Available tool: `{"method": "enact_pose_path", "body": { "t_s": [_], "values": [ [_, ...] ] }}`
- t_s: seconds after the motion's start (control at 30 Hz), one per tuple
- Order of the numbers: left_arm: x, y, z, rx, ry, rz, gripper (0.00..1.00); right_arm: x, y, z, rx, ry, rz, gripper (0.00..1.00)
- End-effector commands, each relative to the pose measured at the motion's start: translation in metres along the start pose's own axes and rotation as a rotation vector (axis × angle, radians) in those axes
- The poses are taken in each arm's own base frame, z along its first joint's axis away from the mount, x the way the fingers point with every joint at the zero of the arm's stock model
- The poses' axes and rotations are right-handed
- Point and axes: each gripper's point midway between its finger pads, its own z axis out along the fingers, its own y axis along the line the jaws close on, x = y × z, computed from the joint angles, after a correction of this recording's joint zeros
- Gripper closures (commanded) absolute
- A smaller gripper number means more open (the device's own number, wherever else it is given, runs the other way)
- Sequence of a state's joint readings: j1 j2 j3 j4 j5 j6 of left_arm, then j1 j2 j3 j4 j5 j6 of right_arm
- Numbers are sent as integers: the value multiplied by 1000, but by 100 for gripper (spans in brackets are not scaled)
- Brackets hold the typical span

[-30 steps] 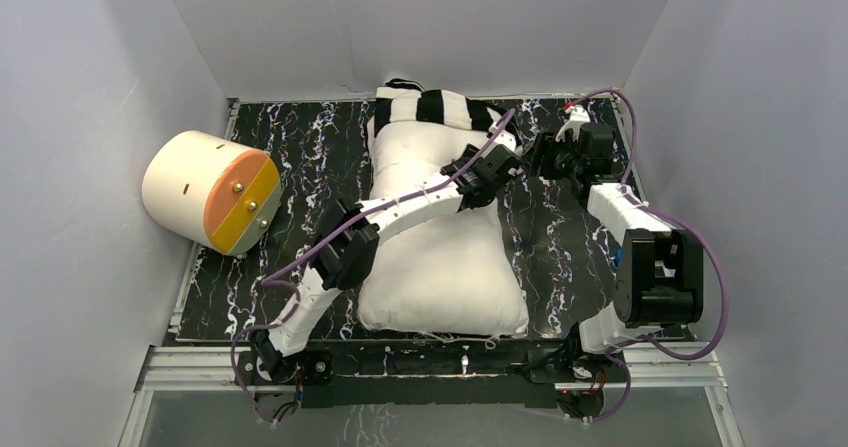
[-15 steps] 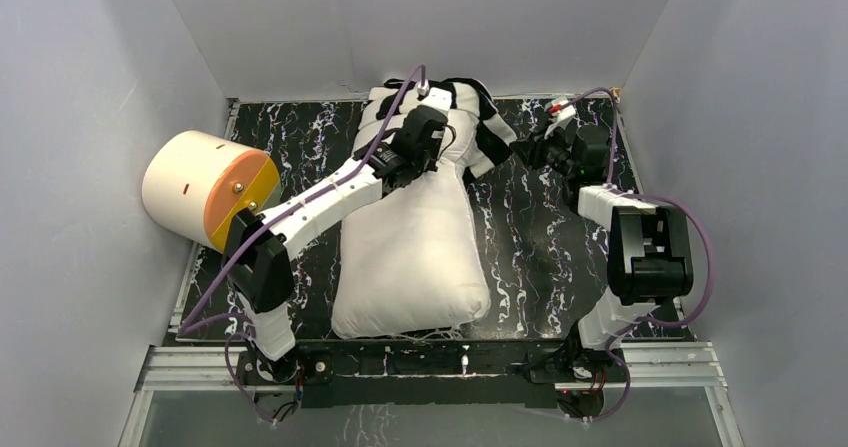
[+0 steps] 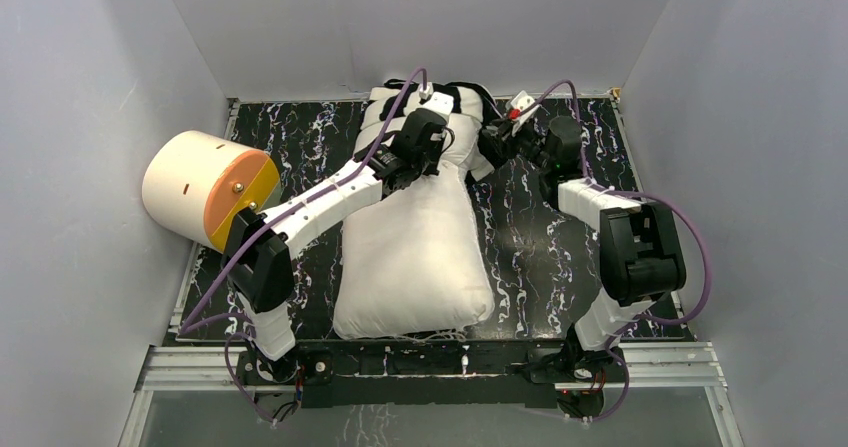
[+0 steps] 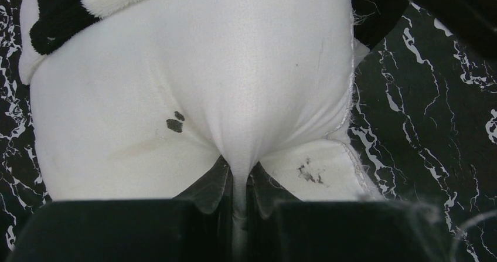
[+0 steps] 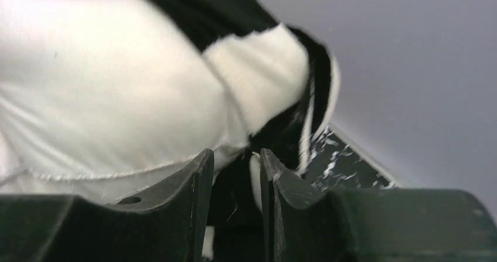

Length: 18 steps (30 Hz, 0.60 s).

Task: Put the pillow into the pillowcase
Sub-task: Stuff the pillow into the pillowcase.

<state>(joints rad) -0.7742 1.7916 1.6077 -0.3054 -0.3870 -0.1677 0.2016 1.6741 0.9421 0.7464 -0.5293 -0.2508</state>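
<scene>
The white pillow [image 3: 415, 247] lies lengthwise on the marbled table, its far end under the black-and-white striped pillowcase [image 3: 465, 97]. My left gripper [image 3: 440, 139] is over the pillow's far part and shut on a pinched fold of pillow fabric [image 4: 239, 174]. The pillowcase's edge [image 4: 58, 16] shows just beyond the fold. My right gripper [image 3: 490, 145] is at the pillow's far right corner. In the right wrist view its jaws [image 5: 234, 153] stand narrowly apart with striped pillowcase fabric [image 5: 258, 68] between them, next to the pillow [image 5: 105, 86].
A cream cylinder with an orange face [image 3: 205, 189] lies at the table's left edge against the wall. Grey walls close in the left, far and right sides. Black marbled tabletop [image 3: 540, 247] shows to the right of the pillow.
A second ago the left arm swung left, dragging the pillow leftward. Since half a second ago, the right gripper has moved left toward the pillow's corner with the pillowcase edge.
</scene>
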Motion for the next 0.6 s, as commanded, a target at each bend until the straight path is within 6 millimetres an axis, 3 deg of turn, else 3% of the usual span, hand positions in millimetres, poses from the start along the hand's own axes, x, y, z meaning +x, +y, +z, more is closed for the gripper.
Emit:
{"method": "enact_pose_path", "body": {
  "t_s": [0.0, 0.27, 0.57],
  "values": [
    [-32, 4, -21, 25, -105, -46, 100, -53, -23, 16, 35, -114, -192, 57],
    [-35, 4, -23, 31, -125, -64, 100, -48, -14, 53, -11, -81, -295, 54],
    [-40, 15, -21, 3, -142, -111, 100, -27, -18, 70, 12, 1, -342, 46]
  ]
}}
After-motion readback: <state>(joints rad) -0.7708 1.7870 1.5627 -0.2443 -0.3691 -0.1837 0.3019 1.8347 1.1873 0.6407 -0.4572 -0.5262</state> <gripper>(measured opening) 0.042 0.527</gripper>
